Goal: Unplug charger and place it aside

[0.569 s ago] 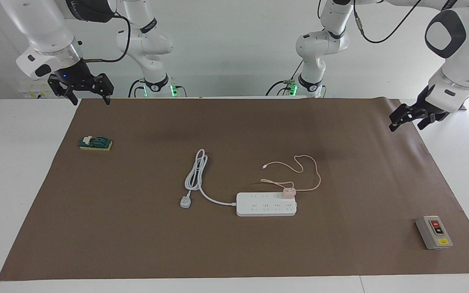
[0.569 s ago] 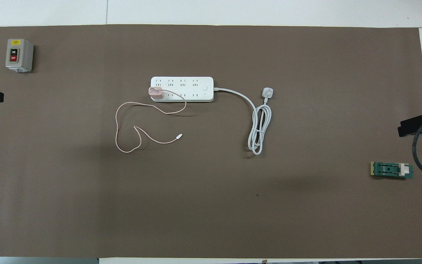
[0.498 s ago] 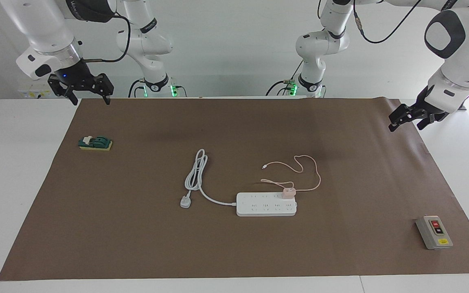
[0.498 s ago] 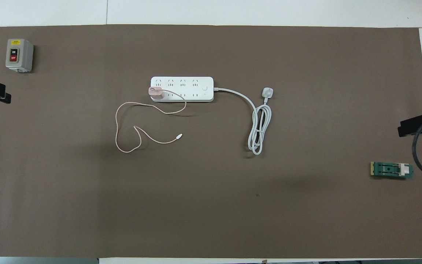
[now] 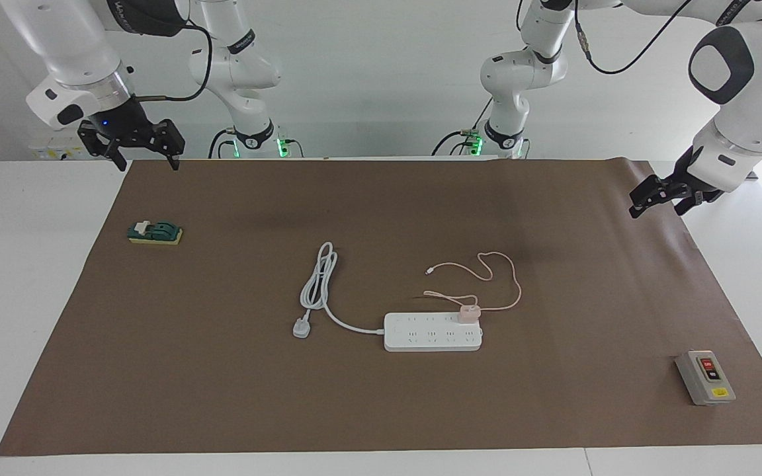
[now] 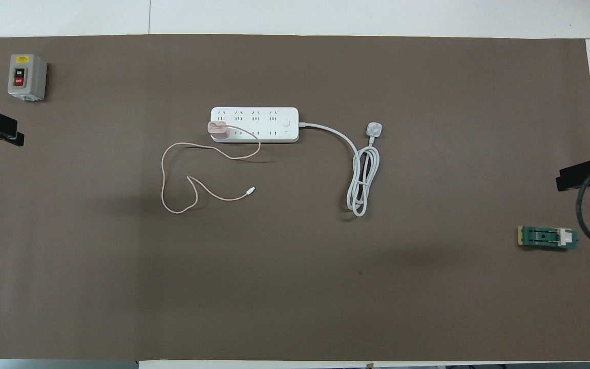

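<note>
Both jaws spread wide, nothing held: left gripper [image 5: 657, 199] over the mat's edge, right gripper [image 5: 145, 156] waiting above the opposite edge. Charger [image 5: 468, 313] sits plugged in the strip [image 5: 421, 332], mid-mat.

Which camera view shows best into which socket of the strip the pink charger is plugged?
The overhead view: the charger sits on the power strip's end socket, row nearer the robots. The facing view shows it slantwise.

A plain white wall [image 5: 381, 79] rises past a white table [image 5: 17, 277] spread with a brown mat [image 5: 222, 396].
</note>
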You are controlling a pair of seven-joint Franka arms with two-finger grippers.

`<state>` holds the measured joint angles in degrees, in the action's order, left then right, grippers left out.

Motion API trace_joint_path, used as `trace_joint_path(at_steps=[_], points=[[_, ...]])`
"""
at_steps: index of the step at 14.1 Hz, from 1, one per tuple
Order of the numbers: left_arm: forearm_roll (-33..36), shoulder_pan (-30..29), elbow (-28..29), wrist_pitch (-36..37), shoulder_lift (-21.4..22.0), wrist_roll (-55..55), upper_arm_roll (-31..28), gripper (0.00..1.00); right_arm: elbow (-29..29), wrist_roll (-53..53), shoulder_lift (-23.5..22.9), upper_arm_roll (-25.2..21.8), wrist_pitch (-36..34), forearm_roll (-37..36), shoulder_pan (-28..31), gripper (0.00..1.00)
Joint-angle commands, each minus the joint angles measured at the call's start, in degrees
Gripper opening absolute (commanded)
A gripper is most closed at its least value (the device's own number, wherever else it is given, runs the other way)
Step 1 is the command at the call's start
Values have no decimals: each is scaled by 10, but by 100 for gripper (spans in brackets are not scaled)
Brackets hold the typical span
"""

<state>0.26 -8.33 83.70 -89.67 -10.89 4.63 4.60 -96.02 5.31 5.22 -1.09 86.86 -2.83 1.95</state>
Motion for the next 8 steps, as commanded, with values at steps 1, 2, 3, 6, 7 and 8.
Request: trace_joint_path(at_steps=[1,2,3,6,7,8], points=[[-6,4,1,-2,3,8,-4,100,-12,9,12,5,13,14,10,100],[-6,4,1,-2,2,8,-4,100,-12,14,13,5,8,14,12,100],[-6,4,1,-2,2,8,-4,100,-14,16,14,5,9,15,12,100],[-4,14,1,-2,7,8,-3,100,-25,11,17,5,9,28,7,100],[-3,19,-1,-2,10,7,-4,100,-32,-4,15,5,12,42,7,100],[-3,20,-1,-2,10,8,-3,100,-36,-35,9,5,16,53,6,100]])
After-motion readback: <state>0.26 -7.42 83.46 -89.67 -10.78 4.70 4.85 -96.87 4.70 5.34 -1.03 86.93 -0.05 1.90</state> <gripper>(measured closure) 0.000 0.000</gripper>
